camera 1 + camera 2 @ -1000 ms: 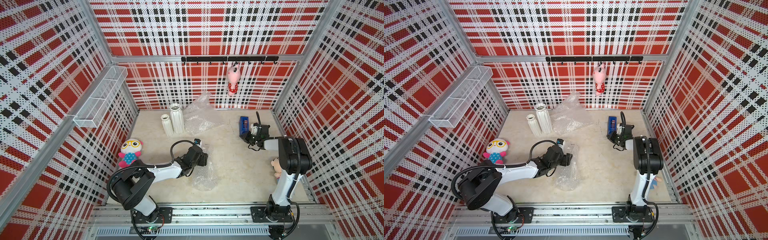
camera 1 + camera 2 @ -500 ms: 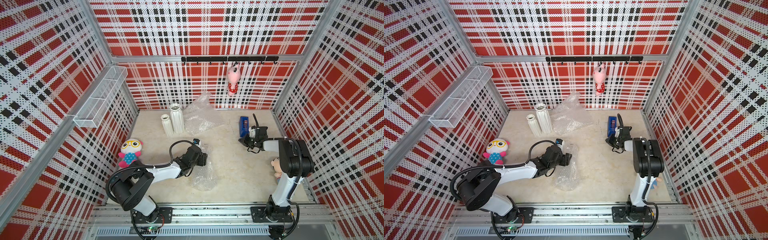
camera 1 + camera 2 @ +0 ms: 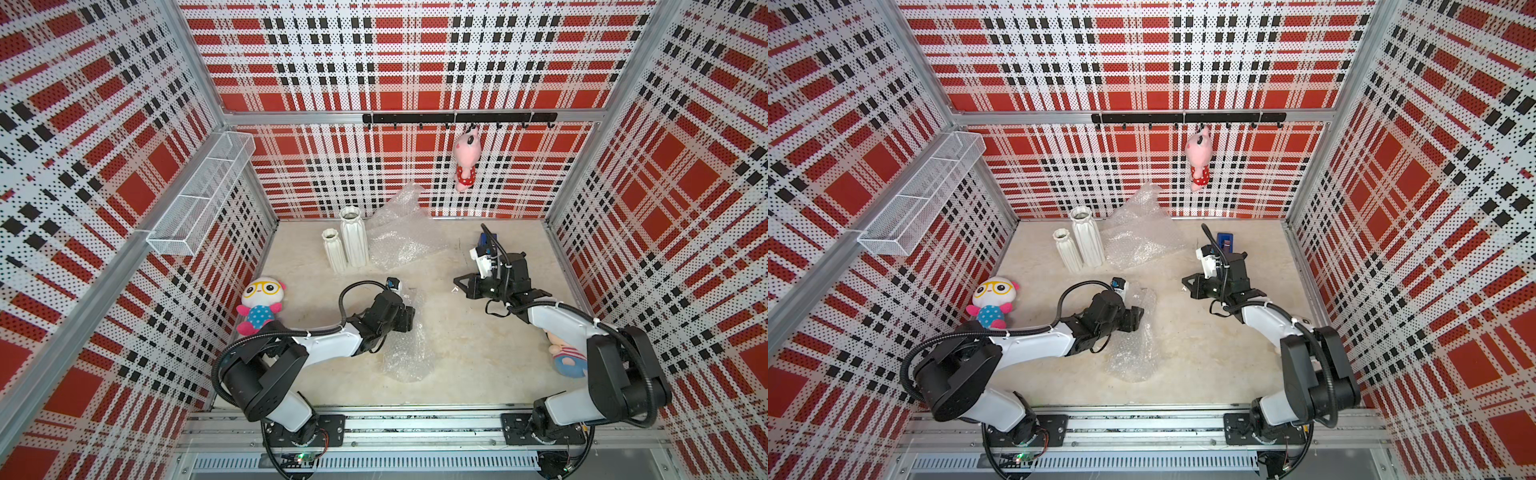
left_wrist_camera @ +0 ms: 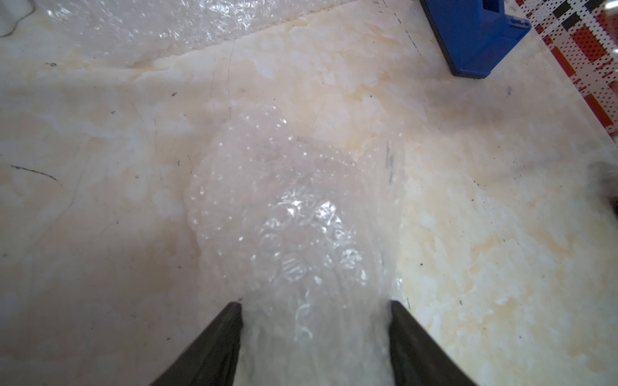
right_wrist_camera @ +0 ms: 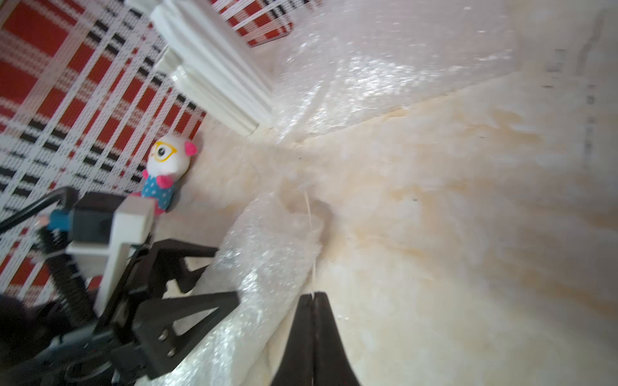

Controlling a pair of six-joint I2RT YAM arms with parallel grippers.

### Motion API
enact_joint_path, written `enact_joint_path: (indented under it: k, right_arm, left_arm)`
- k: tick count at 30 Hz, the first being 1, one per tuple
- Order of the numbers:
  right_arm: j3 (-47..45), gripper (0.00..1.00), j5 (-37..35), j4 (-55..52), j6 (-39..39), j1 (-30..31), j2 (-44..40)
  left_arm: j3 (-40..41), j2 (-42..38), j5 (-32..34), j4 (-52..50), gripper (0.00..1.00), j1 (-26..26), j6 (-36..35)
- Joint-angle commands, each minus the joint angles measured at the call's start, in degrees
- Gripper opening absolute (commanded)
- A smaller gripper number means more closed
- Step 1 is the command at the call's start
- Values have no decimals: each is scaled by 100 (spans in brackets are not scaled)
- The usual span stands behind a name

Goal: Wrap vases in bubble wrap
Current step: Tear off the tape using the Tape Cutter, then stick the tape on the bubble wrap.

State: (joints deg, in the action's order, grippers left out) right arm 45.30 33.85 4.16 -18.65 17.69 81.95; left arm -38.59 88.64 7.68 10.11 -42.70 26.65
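Two tools are working one item.

- **Item:** bubble wrap bundle (image 3: 405, 349), lying lengthwise near the middle of the worktop (image 3: 478, 357). Its contents are hidden, presumably the glass vase.
- **Left tool** (image 4: 316, 304): jaws are standing wide, clasping the bundle's end from both sides.
- **Right tool** (image 5: 313, 295): jaws are pressing together, seemingly pinching a thin pale strip (image 5: 309, 234) that is running toward the bundle.
- **Step judged:** sealing the loose flap.
- **Handling note:** left should be pinning the roll without crushing it. Right should be drawing the strip taut and laying it across the seam.
- **Awaiting wrap:** short ribbed vase (image 3: 333, 251) and taller ribbed vase (image 3: 353, 237), standing beside the spare sheet (image 3: 403, 243) at the back.
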Motion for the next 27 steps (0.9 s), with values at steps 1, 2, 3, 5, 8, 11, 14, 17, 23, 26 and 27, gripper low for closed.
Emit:
enact_joint_path:
  k: [1, 2, 3, 5, 8, 11, 14, 17, 23, 26, 27]
  right_arm:
    - [-73, 0, 188, -368, 888, 367, -248]
    - [-74, 0, 252, -399, 990, 465, -259]
    - [-71, 0, 307, -437, 1080, 551, -251]
    - [0, 0, 394, -593, 1301, 721, -201]
    - [31, 0, 472, -710, 1484, 845, -83]
    - [46, 0, 582, -733, 1580, 897, 140]
    - [84, 0, 657, -749, 1693, 1010, 354]
    - [125, 0, 736, -840, 1828, 1091, 512]
    - [58, 0, 637, -1119, 2305, 1211, 584]
    - [157, 0, 393, -1389, 2680, 1291, 674]
    - [208, 0, 348, -1515, 2798, 1318, 719]
  left_arm:
    - [27, 220, -81, -334, 69, -54, -96]
    - [19, 226, -75, -326, 69, -63, -99]
    - [18, 232, -74, -330, 69, -76, -107]
    - [5, 252, -83, -325, 69, -85, -114]
    - [12, 266, -75, -325, 69, -94, -125]
    - [48, 259, -69, -291, 68, -98, -143]
    - [88, 255, -72, -248, 68, -98, -143]
    - [97, 280, -74, -246, 68, -106, -143]
    - [140, 233, -70, -224, 68, -81, -152]
    - [184, 218, -120, -166, 68, -46, -160]
    - [198, 216, -129, -157, 68, -37, -159]
